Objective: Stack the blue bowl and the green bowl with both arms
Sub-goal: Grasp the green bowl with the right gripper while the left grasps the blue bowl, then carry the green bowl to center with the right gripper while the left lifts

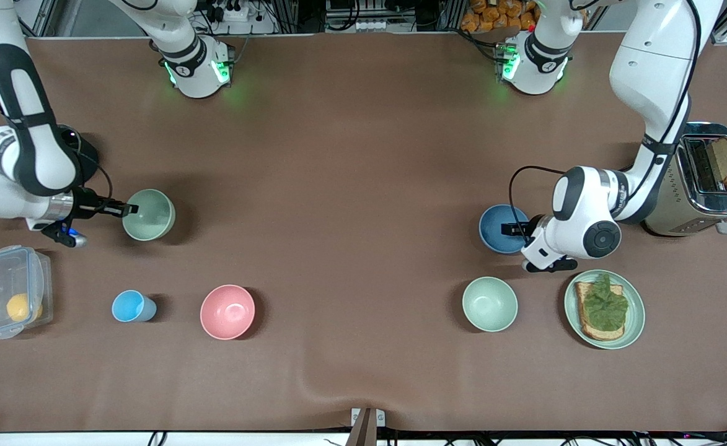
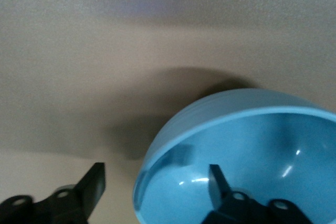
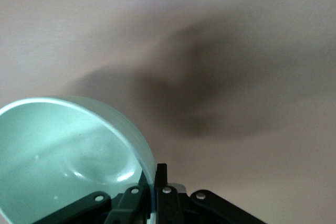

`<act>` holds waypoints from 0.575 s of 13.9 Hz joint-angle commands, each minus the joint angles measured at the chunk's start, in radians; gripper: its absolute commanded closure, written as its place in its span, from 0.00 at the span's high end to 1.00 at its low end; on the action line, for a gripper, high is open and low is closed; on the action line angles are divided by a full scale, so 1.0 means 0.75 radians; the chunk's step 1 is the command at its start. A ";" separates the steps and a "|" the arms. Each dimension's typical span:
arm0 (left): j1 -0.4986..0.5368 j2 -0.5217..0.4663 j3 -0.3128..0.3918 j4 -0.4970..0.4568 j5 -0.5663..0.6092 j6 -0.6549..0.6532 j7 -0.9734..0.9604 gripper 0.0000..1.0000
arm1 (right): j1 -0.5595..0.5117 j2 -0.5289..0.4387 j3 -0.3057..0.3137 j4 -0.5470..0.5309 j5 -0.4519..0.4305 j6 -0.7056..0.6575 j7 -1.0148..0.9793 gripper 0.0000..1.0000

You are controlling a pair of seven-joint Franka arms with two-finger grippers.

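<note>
The green bowl [image 1: 152,217] is a pale sage bowl toward the right arm's end of the table. My right gripper [image 1: 129,210] is shut on its rim, and the right wrist view shows the green bowl [image 3: 63,156] with my gripper [image 3: 155,178] pinching its wall. I cannot tell whether it is lifted. The blue bowl [image 1: 493,234] stands toward the left arm's end. My left gripper [image 1: 514,229] is open at its rim. In the left wrist view the gripper [image 2: 156,183] straddles the blue bowl [image 2: 252,145], with one finger [image 2: 216,181] inside and the other outside.
A mint-green bowl [image 1: 489,303] and a green plate [image 1: 634,322] with toast lie nearer the front camera than the blue bowl. A toaster [image 1: 679,214] stands beside the left arm. A pink bowl [image 1: 227,311], a light-blue cup [image 1: 131,306] and a clear container [image 1: 10,291] lie nearer the camera than the green bowl.
</note>
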 commanded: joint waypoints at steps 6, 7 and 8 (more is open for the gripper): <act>-0.010 -0.009 -0.002 -0.009 0.019 0.010 -0.123 0.00 | 0.320 -0.141 0.011 0.023 0.026 -0.058 0.661 0.00; -0.006 -0.015 -0.004 -0.013 0.041 0.008 -0.123 0.00 | 0.377 -0.150 0.017 0.027 0.034 -0.050 0.751 0.00; -0.006 -0.021 -0.006 -0.011 0.049 0.002 -0.123 0.00 | 0.442 -0.172 0.017 0.027 0.070 -0.027 0.847 0.00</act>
